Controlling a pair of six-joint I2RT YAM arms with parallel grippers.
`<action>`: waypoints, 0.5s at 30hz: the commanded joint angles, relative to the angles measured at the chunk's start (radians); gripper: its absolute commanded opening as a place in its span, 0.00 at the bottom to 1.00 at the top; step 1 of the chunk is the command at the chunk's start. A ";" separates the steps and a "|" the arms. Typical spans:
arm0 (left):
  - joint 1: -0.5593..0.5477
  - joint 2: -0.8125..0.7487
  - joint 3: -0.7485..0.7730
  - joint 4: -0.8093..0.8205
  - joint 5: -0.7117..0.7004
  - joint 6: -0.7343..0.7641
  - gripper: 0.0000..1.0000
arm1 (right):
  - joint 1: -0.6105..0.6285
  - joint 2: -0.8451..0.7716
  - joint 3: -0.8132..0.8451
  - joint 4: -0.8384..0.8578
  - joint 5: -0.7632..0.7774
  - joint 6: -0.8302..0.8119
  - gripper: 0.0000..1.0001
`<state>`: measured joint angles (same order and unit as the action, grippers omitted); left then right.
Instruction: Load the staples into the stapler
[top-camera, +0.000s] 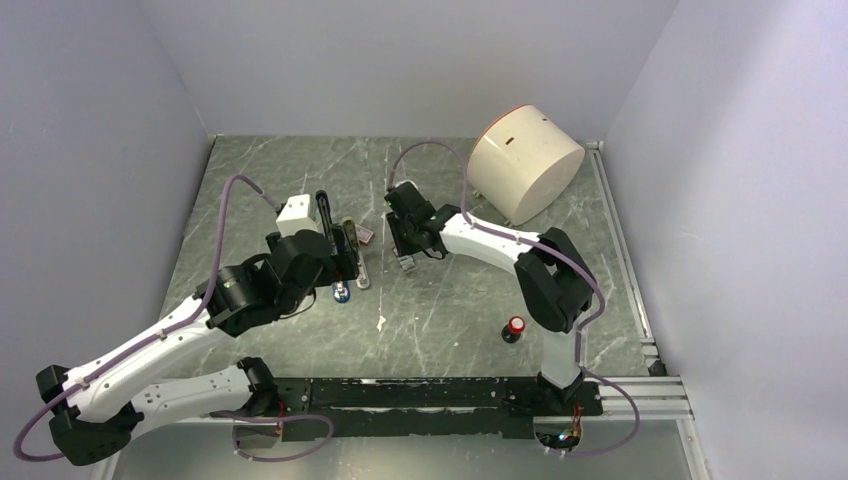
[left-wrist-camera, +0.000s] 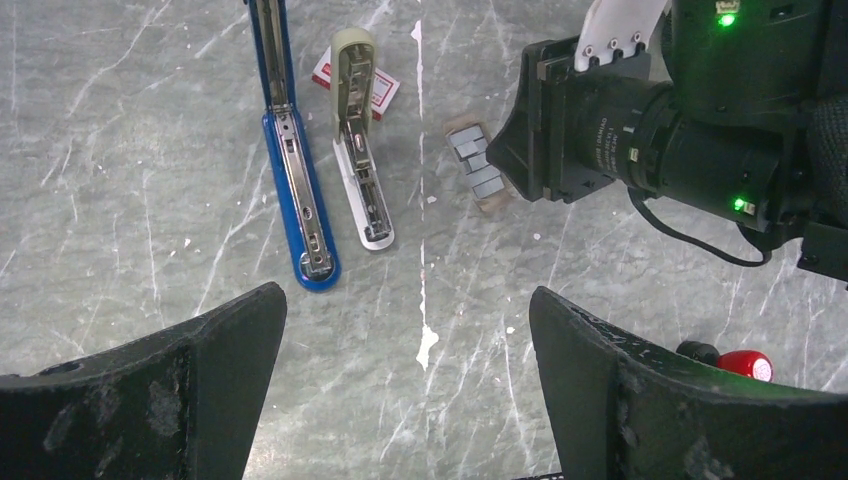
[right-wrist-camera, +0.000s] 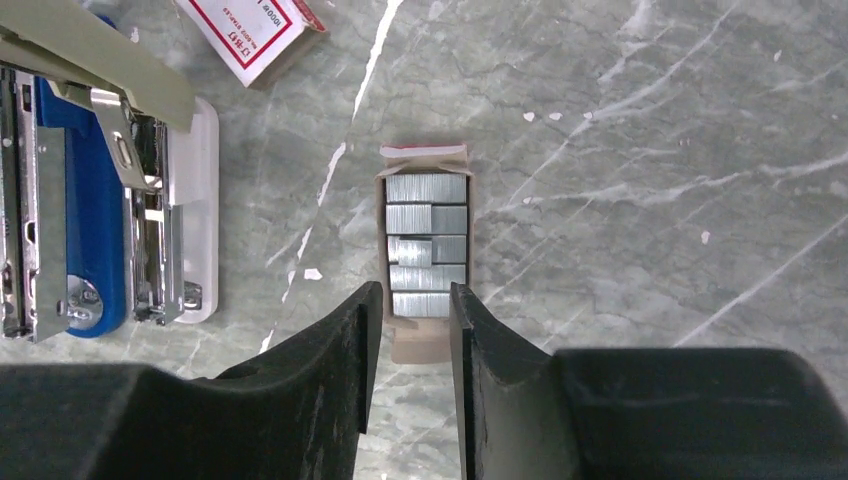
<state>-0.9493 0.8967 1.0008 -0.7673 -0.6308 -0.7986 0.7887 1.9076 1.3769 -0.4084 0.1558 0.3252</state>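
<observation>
Grey-green marbled table (top-camera: 450, 310) with pale walls (top-camera: 400, 60) on 3 sides. A cream drum (top-camera: 527, 160) stands at the far right corner. A red-capped knob (top-camera: 515, 327) sits towards the near right, well apart from the rest.

The stapler (left-wrist-camera: 295, 190), blue, lies opened flat a little left of the table's middle, its long axis running from near to far and its silver channel facing up. Just beside it on the right lies a pale stapler (left-wrist-camera: 360, 150), also open. The red-and-white box (left-wrist-camera: 385, 90) lies at the far end of the pale stapler, partly under its raised arm. The staples (right-wrist-camera: 427, 245), about 5 grey strips in a card tray, lie on the table near the middle, apart from both staplers.

The left gripper (left-wrist-camera: 405, 295) hangs over the table on the near side of the staplers, jaws spread wide, holding and touching nothing. The right gripper (right-wrist-camera: 413, 290) is just above the near end of the tray, its 2 jaws a narrow gap apart with nothing between them.
</observation>
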 joint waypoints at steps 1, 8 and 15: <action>-0.005 0.002 0.000 0.017 0.010 -0.004 0.96 | -0.003 0.048 0.037 0.019 0.001 -0.024 0.34; -0.004 0.004 -0.006 0.019 0.009 -0.004 0.96 | 0.001 0.103 0.073 0.005 0.007 -0.040 0.40; -0.004 0.008 -0.011 0.019 0.008 -0.005 0.96 | 0.004 0.128 0.079 0.010 0.009 -0.043 0.43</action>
<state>-0.9493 0.9024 0.9989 -0.7673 -0.6250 -0.8001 0.7879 2.0159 1.4269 -0.4023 0.1532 0.2974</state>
